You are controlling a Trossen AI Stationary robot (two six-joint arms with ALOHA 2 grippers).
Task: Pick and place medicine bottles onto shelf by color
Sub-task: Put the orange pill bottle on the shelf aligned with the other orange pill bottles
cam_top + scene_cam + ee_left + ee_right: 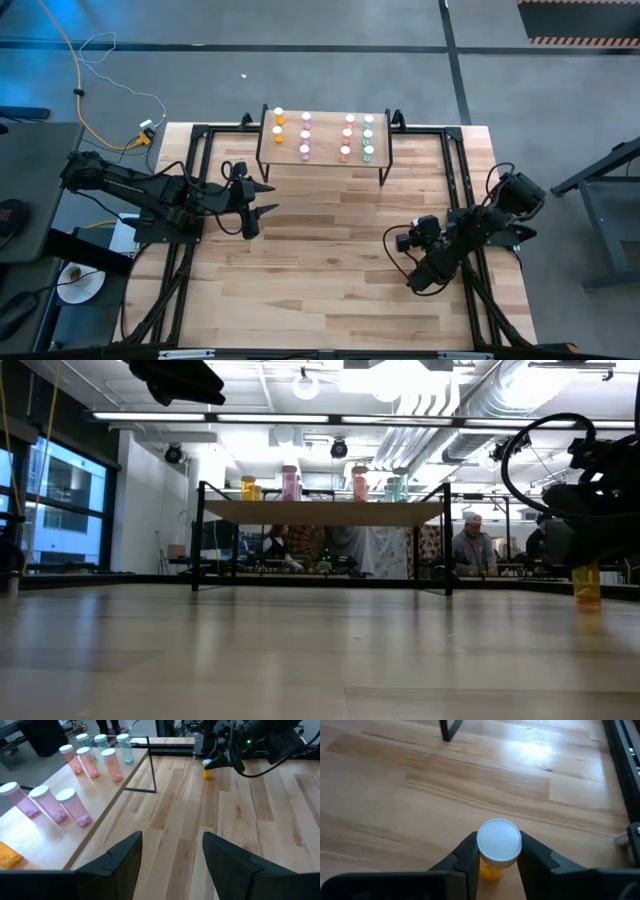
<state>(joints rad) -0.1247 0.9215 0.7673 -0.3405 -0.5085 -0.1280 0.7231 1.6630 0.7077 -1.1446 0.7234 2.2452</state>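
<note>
An orange medicine bottle (492,869) with a white cap (499,842) stands upright on the table near the right edge; it also shows as the orange bottle (587,585) in the low view and the orange bottle (206,771) in the left wrist view. My right gripper (499,851) is shut on it. The shelf (325,158) stands at the table's far middle with several bottles upright on it: orange (279,124), pink (305,135), red (346,137), teal (368,136). My left gripper (172,852) hangs open and holds nothing, off the shelf's left near corner. My right gripper pinches the orange bottle between its two fingers (467,857), which lie against opposite sides of the cap and the upper body just below it (492,869). The fingers slant down at it. The bottle stands upright with its bottom on the table.
A black shelf leg (447,730) stands beyond the bottle. Black frame rails (455,170) run along the table's right side next to my right arm. Bare wood (330,250) lies between the two arms. A person (470,545) shows in the room behind.
</note>
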